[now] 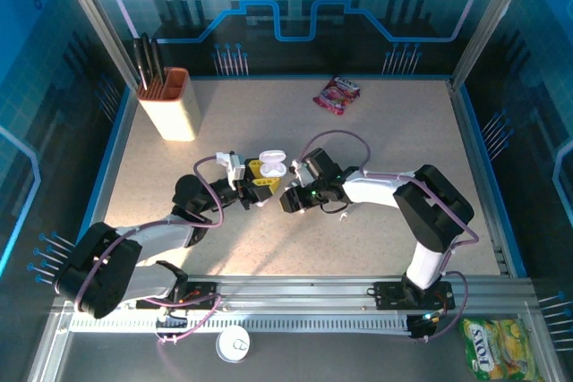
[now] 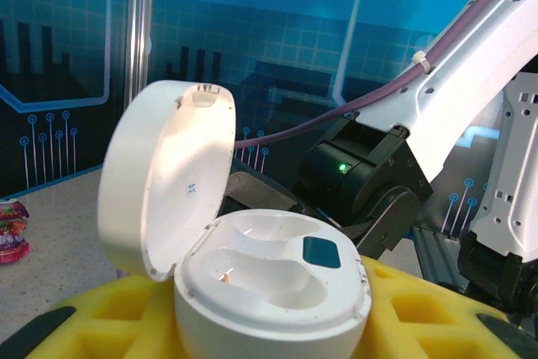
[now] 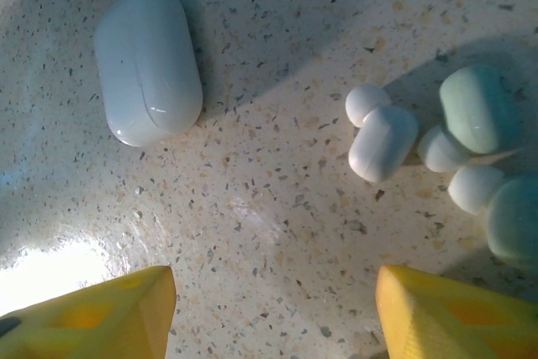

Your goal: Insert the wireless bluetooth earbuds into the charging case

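One blue-panelled enclosure [image 1: 269,6] surrounds my speckled beige tabletop [image 1: 403,131]. My left tool [image 1: 259,174] grasps the open white case [image 2: 269,283]. My right tool [image 3: 273,317] hangs released, empty; the earbuds [image 3: 382,140], some white, some pale, lie clustered on the tabletop just ahead of it.

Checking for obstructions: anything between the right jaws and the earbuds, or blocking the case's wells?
Nothing visible. The right gripper hangs open over the table beside the uncovered earbuds; the charging case is lid-up, wells empty.
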Robot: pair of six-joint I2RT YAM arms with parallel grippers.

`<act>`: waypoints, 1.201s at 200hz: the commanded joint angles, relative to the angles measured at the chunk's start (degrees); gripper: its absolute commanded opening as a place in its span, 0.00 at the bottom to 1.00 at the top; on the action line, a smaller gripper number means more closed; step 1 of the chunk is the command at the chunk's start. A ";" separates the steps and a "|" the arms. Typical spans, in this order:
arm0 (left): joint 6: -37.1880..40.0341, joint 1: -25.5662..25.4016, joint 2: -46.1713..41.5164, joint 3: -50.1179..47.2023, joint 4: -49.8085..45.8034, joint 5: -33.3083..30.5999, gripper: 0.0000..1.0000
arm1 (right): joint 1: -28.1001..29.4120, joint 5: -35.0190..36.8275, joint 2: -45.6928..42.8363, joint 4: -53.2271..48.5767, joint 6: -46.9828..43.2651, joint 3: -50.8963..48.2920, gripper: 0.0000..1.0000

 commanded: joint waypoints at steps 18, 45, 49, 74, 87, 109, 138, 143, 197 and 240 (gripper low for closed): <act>-0.24 0.30 -0.45 -0.34 1.53 0.34 0.41 | -1.10 -1.30 -0.60 -0.14 -0.59 -3.51 0.64; -0.37 0.30 0.08 -0.11 1.68 0.58 0.41 | -1.10 -2.24 -2.42 0.72 0.59 -6.22 0.61; -0.45 0.31 0.19 -0.05 1.76 0.62 0.41 | -1.02 -2.41 -2.77 0.67 0.70 -6.47 0.61; -1.15 0.35 0.62 -0.02 2.85 0.89 0.40 | -1.08 -2.72 -4.95 0.96 1.30 -8.48 0.61; -1.59 0.30 0.79 0.19 3.28 1.05 0.40 | -1.01 -2.00 -5.81 0.42 1.15 -9.08 0.60; -1.69 0.35 0.88 0.35 3.28 1.34 0.40 | -1.05 -1.99 -6.88 0.01 1.05 -10.07 0.60; -1.77 0.32 0.88 0.43 3.13 1.35 0.40 | -0.79 -4.13 -7.96 0.67 1.95 -11.21 0.58; -1.77 0.30 0.89 0.36 3.17 1.26 0.40 | -0.77 -4.63 -8.12 0.82 2.13 -11.32 0.58; -1.95 0.30 1.05 0.52 3.17 1.37 0.40 | -1.00 -5.66 -11.21 0.30 2.91 -11.88 0.56; -1.95 0.31 1.58 0.82 3.25 1.53 0.40 | -4.11 -6.87 -9.97 1.26 2.23 -10.14 0.55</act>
